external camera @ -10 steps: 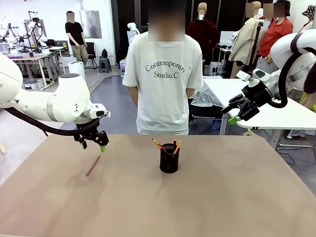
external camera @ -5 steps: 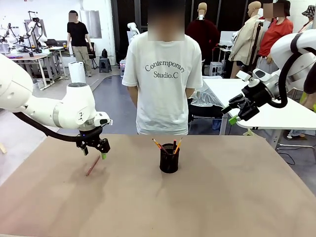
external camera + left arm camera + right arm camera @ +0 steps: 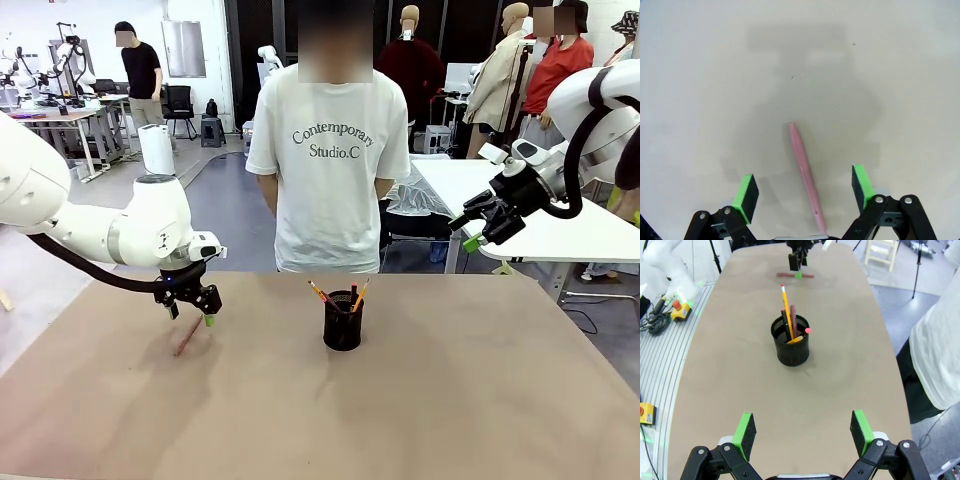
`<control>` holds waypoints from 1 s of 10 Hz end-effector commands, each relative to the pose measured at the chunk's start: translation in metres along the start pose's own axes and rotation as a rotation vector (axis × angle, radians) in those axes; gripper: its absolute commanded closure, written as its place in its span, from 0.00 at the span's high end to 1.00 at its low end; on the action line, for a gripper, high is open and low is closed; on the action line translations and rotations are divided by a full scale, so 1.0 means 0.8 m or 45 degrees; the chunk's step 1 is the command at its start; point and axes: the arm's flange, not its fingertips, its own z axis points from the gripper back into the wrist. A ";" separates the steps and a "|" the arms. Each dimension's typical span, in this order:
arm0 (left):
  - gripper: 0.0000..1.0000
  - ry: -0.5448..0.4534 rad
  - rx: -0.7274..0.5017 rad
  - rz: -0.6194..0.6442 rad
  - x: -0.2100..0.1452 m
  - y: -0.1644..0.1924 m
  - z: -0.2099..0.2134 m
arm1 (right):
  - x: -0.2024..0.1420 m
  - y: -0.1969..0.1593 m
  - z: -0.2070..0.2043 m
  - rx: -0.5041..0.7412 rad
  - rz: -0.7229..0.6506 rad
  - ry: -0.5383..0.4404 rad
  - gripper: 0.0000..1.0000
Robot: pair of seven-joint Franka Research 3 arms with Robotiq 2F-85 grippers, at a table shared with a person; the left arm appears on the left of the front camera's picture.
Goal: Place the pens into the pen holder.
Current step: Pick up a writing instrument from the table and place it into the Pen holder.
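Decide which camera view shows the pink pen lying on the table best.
The left wrist view: the pink pen lies large and unobstructed between the open left gripper. The front view shows it small and partly hidden; the right wrist view shows it far off.

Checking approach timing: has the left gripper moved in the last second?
Yes. In the front view the left gripper has dropped toward the table, closing on the reddish pen lying there, jaws open either side of it.

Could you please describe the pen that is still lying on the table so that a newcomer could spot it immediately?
Start at the black pen holder mid-table, then look toward the robot's left side, beneath the open left tool. The reddish-pink pen lies flat on the bare tabletop, whereas the others stand upright in the holder.
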 end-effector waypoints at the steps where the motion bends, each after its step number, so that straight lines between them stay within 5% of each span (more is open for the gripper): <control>1: 0.69 0.002 0.031 0.003 0.000 0.000 -0.003 | 0.003 0.000 0.002 -0.007 0.009 0.007 1.00; 4: 0.09 0.012 0.042 0.009 0.000 -0.003 -0.007 | 0.003 0.000 0.002 -0.007 0.009 0.007 1.00; 5: 0.00 0.016 0.048 0.012 0.000 -0.003 -0.008 | 0.003 0.000 0.002 -0.007 0.009 0.007 1.00; 10: 0.00 0.038 0.086 0.031 0.000 -0.004 -0.011 | 0.003 0.000 0.002 -0.007 0.009 0.007 1.00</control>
